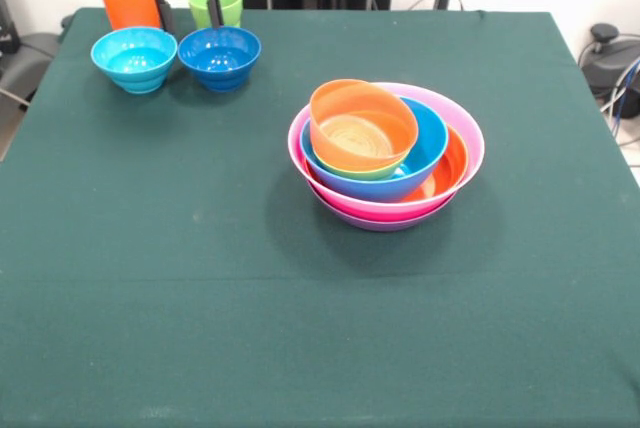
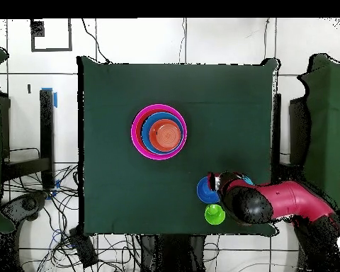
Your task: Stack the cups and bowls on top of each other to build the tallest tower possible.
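My gripper hangs open at the far left of the table with nothing between its fingers. Its tips stand over the gap between the light blue bowl and the dark blue bowl. Just behind them stand the orange cup and the lime green cup. The tower sits near the table's middle, with pink and purple bowls at its base, then orange, blue and lime green, and a tilted small orange bowl topmost. In the overhead view the arm covers the orange cup; the tower, dark blue bowl and green cup show.
A dark green cloth covers the table. Cables and black gear lie off its right edge. In the overhead view, cables run along the floor beside the table.
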`<move>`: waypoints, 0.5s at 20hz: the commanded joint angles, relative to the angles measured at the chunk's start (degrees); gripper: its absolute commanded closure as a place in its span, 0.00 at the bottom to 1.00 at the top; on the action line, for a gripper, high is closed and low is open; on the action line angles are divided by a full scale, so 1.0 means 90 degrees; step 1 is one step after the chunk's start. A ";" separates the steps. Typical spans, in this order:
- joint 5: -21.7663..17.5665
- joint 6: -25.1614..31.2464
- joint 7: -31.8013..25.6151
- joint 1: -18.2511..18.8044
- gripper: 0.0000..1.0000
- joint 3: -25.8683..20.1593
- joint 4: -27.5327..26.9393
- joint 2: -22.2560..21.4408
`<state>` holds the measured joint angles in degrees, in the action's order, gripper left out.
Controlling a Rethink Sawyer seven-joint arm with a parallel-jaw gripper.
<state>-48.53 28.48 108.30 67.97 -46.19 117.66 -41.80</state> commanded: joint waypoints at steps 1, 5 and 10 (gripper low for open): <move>-0.0167 0.0186 -0.0845 0.0024 0.00 0.0028 0.0440 0.0003; -0.0357 0.0259 -0.0895 -0.0024 0.00 0.0117 0.0466 -0.0419; -0.0449 0.0239 -0.0852 -0.0019 0.00 0.0179 0.0537 -0.0672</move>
<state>-48.57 28.48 108.30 69.01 -46.19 119.38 -45.36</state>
